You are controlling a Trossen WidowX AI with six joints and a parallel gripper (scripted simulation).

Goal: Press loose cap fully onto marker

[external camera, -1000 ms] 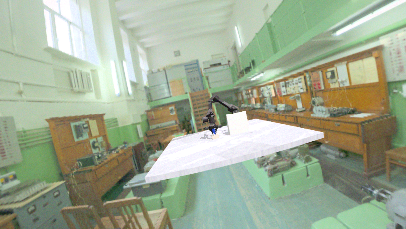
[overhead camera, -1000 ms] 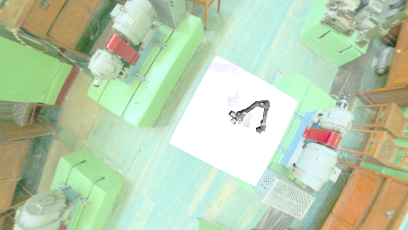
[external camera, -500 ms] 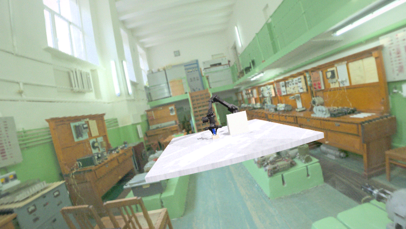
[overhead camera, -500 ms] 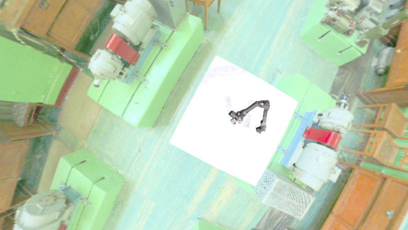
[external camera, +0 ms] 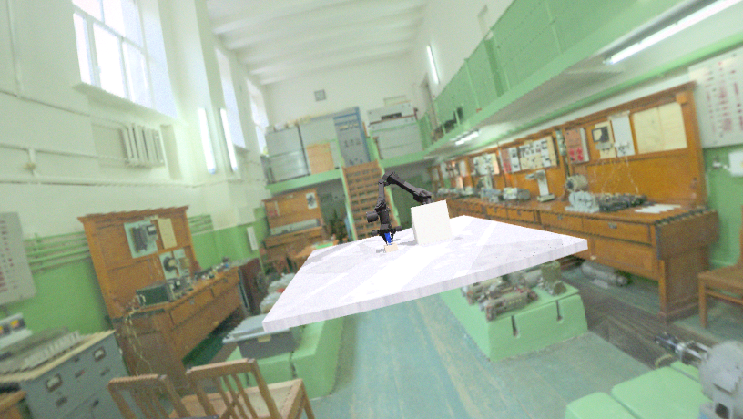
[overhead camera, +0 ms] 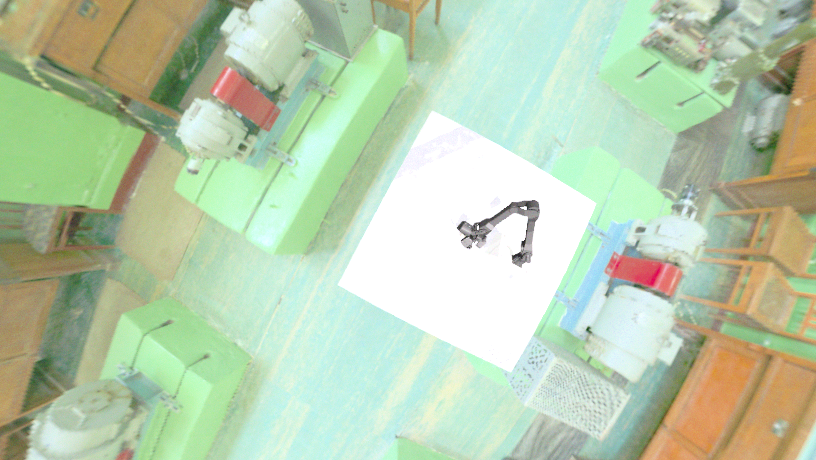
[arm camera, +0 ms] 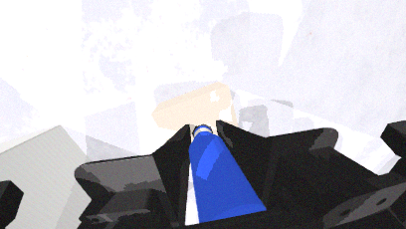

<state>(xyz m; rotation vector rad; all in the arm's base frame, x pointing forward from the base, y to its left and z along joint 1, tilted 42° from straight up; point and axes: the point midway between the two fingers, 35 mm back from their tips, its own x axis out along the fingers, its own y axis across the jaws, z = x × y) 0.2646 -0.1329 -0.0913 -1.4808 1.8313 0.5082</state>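
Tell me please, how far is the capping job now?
Done: the claw is shut on the blue cap and holds it directly over the tan holder block. In hand: lowering the cap toward the marker, which is hidden behind the cap, so seating cannot be judged. Left: pressing fully down, releasing, and moving the arm away.

My top camera hangs high overhead and looks straight down, so the white tabletop is a tilted square mid-picture and my arm on it is small. My exterior camera stands far off on the workshop floor, near tabletop height, facing the tabletop's near edge, with the arm tiny at the far side. Both of these views share the tabletop and the arm. My wrist camera rides on the arm and looks down along the pincer at very close range, onto the tan holder block and the tabletop.
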